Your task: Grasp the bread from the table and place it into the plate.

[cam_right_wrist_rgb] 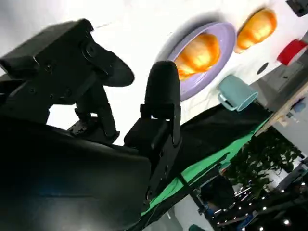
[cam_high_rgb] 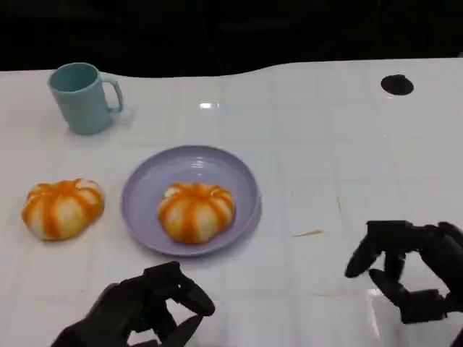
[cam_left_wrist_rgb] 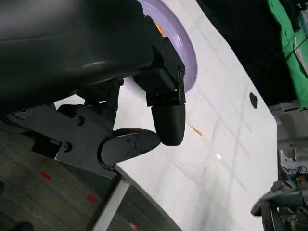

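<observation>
Both hands [cam_high_rgb: 148, 307] [cam_high_rgb: 412, 267] hover empty; one bread [cam_high_rgb: 195, 211] sits in plate [cam_high_rgb: 141, 189].

tabletop [cam_high_rgb: 347, 144]: glossy white, ruled with a faint grid of pale lines, and there's one small black round spot [cam_high_rgb: 396, 84] near the far right edge.
plate [cam_high_rgb: 145, 181]: soft lilac purple all over.
bread on the plate [cam_high_rgb: 195, 210]: golden orange stripes between pale cream segments.
second bread [cam_high_rgb: 63, 207]: same orange-and-cream striping.
mug [cam_high_rgb: 81, 97]: pale teal.
left hand [cam_high_rgb: 141, 307]: black.
right hand [cam_high_rgb: 412, 267]: black too.
</observation>
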